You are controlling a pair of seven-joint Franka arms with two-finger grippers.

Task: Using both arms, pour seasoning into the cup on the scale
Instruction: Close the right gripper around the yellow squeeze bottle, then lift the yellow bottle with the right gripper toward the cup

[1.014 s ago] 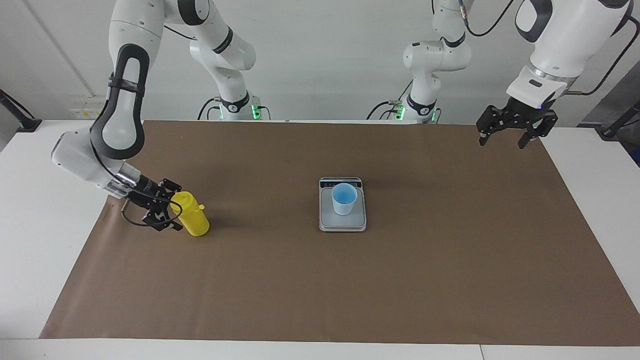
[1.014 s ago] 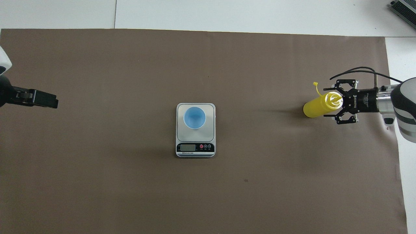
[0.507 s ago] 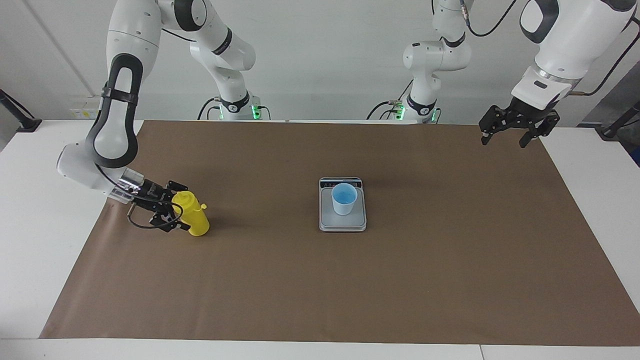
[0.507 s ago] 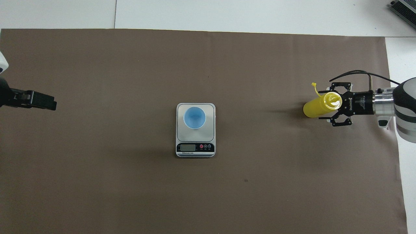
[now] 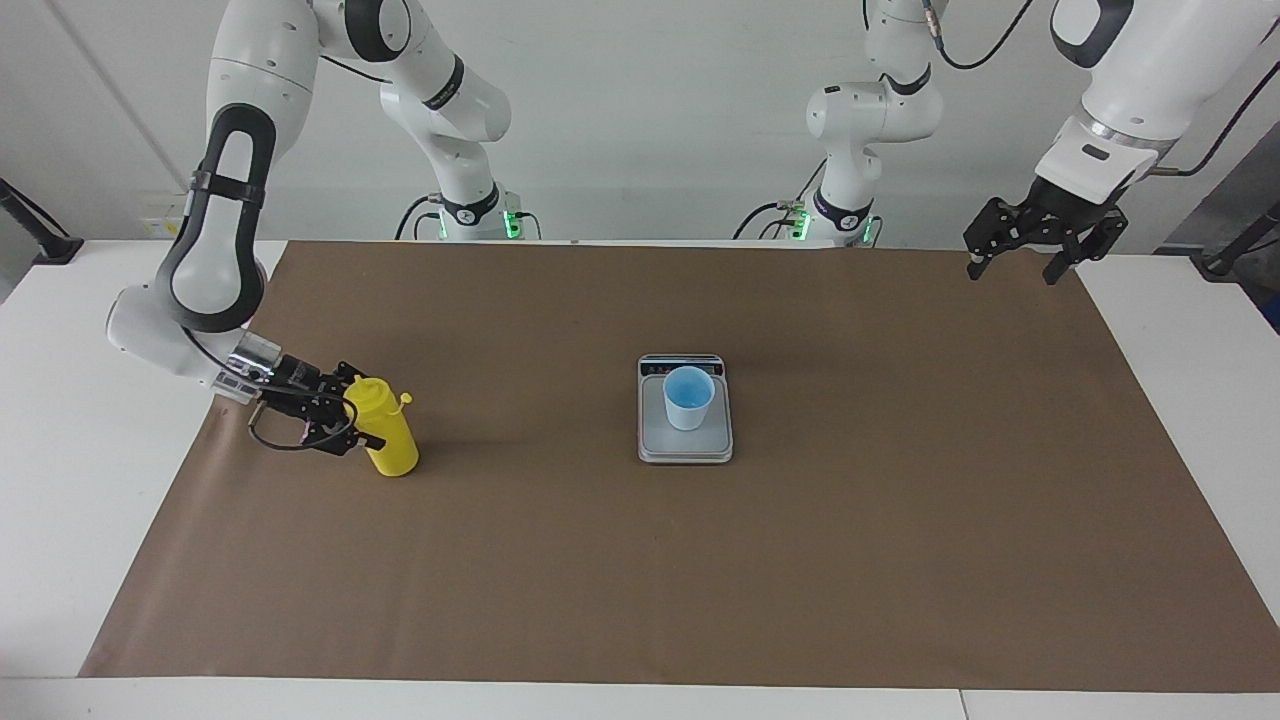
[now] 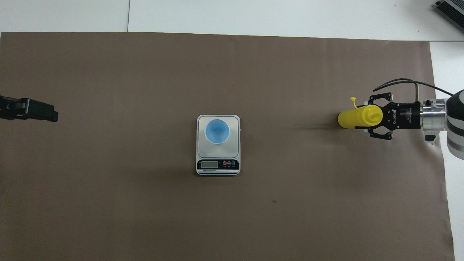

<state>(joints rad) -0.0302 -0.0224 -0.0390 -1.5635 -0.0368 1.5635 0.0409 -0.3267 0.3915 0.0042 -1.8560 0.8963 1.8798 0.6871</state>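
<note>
The yellow seasoning bottle (image 5: 392, 447) stands slightly tilted on the brown mat at the right arm's end of the table; it also shows in the overhead view (image 6: 346, 119). My right gripper (image 5: 367, 421) reaches in sideways and is shut on the bottle's upper body (image 6: 358, 117). The light blue cup (image 5: 689, 398) stands upright on the silver scale (image 5: 650, 441) at the mat's middle, both also in the overhead view, cup (image 6: 216, 131), scale (image 6: 236, 145). My left gripper (image 5: 1011, 272) hangs open and empty, raised over the mat's edge at the left arm's end (image 6: 50, 115).
A brown mat (image 5: 800, 560) covers most of the white table (image 5: 60, 450). The scale's dark display strip (image 6: 217, 164) faces the robots. Both arm bases stand at the table's edge nearest the robots.
The right gripper's fingers have closed in onto the bottle, whose top has shifted a little. The left gripper has risen and drawn back toward its end of the table.
</note>
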